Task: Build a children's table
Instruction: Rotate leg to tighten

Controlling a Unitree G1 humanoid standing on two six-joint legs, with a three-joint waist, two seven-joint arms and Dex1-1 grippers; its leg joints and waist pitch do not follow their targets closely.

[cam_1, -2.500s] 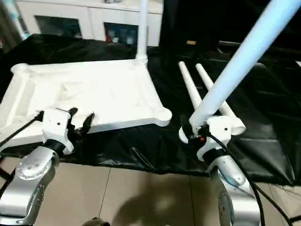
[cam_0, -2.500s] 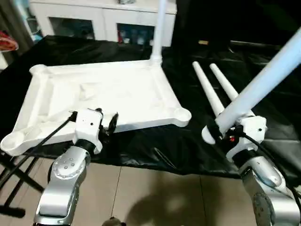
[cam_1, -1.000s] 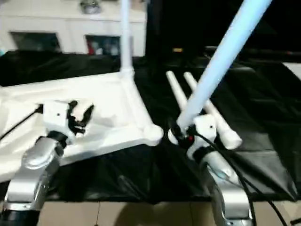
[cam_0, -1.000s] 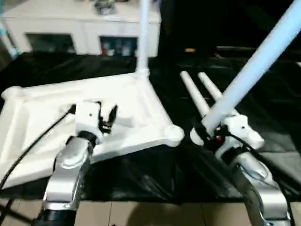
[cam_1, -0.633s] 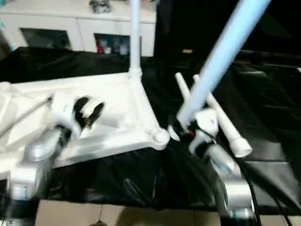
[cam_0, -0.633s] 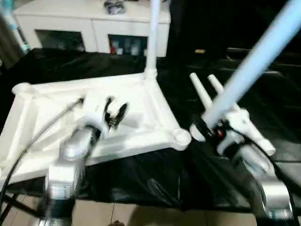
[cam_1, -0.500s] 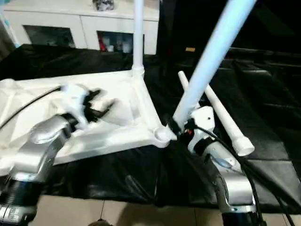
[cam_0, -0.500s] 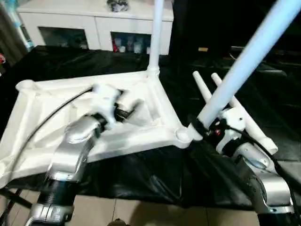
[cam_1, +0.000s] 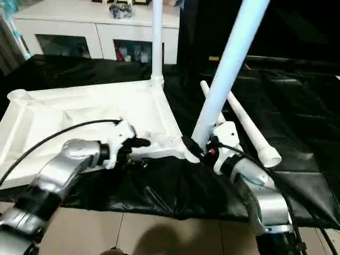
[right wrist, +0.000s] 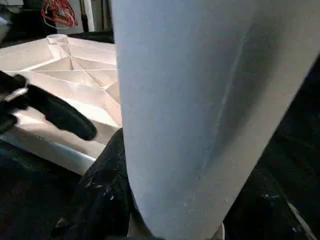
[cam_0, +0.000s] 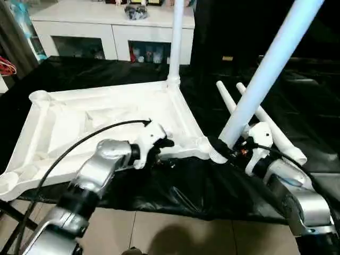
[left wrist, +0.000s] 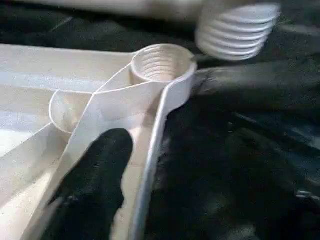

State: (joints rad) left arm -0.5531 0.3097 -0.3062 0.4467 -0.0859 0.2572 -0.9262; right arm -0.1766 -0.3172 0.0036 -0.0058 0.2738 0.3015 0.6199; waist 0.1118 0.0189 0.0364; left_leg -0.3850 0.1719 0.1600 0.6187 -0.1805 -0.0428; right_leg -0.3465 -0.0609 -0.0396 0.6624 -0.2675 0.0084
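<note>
White leg (cam_0: 271, 58) clamped in right tool (cam_1: 204, 149); left wrist view reveals threaded socket (left wrist: 161, 63); left tool (cam_0: 162, 149) apart.

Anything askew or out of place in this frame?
Nothing damaged. The held leg leans, its threaded end beside the near corner socket, not in it. One leg stands upright in the tabletop; two legs lie loose.

One tabletop (cam_0: 101, 122), upside down. Four legs: one upright (cam_0: 175, 40) in the far corner socket, one (cam_0: 271, 64) slanting at the near right corner, two loose (cam_0: 265, 119) lying side by side to the right. Four corner sockets, counting the one (cam_0: 38, 97) at far left. Two end effectors: left (cam_0: 159, 143), right (cam_0: 234, 151). One cabinet (cam_0: 106, 32) beyond.
</note>
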